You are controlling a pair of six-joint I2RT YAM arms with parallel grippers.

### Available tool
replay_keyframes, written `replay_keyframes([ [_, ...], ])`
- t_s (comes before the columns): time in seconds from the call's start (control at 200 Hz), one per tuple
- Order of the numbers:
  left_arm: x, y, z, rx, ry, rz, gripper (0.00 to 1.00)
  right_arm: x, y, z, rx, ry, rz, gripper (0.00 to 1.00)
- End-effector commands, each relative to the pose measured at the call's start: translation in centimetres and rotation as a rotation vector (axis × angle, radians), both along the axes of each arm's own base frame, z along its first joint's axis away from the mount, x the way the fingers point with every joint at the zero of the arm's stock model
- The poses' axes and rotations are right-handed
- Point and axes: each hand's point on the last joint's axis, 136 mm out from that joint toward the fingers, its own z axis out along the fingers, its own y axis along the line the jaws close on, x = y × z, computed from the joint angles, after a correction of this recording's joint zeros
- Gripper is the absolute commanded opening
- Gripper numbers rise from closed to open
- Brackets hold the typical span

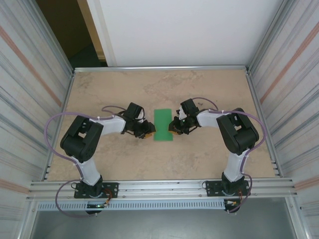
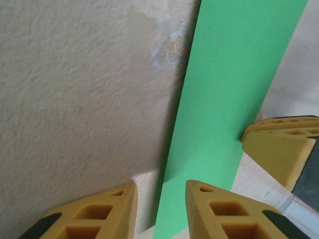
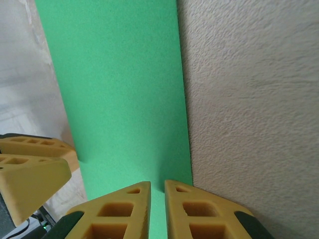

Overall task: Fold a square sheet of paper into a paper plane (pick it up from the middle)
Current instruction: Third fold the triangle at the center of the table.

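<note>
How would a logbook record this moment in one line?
green paper sheet on table | left pincer open at its left edge | right pincer nearly closed, grip unclear

1. the square sheet of paper [image 1: 163, 125] is bright green and plain, showing a narrow rectangular outline, longer than it is wide.
2. it lies near the middle of the table [image 1: 124, 89], its long sides running near to far, slightly skewed.
3. in the wrist views its top face is smooth and unmarked, with straight, crisp edges.
</note>
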Motion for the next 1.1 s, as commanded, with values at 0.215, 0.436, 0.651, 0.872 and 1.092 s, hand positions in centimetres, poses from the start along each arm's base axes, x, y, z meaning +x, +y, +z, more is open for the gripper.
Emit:
replay_keyframes([
  [0.215, -0.3, -2.4, 0.9, -0.074, -0.018, -0.097, 0.3, -1.2, -1.6, -2.8, -0.085, 0.079, -0.029, 0.16],
  [0.436, 0.4, -3.2, 2.5, -0.145, -0.066, -0.103, 0.3, -1.1, -1.5, -2.8, -0.084, 0.076, -0.028, 0.17],
  [0.651, 1.7, -2.7, 1.9, -0.139, -0.056, -0.067, 0.28, -1.1, -1.6, -2.7, -0.084, 0.075, -0.029, 0.17],
  [0.872, 2.7, -2.4, 1.2, -0.124, -0.041, -0.044, 0.24, -1.1, -1.6, -2.6, -0.076, 0.07, -0.031, 0.17],
  [1.092, 3.3, -1.9, 0.9, -0.116, -0.035, -0.017, 0.17, -0.6, -1.3, -1.6, -0.051, 0.028, -0.028, 0.22],
])
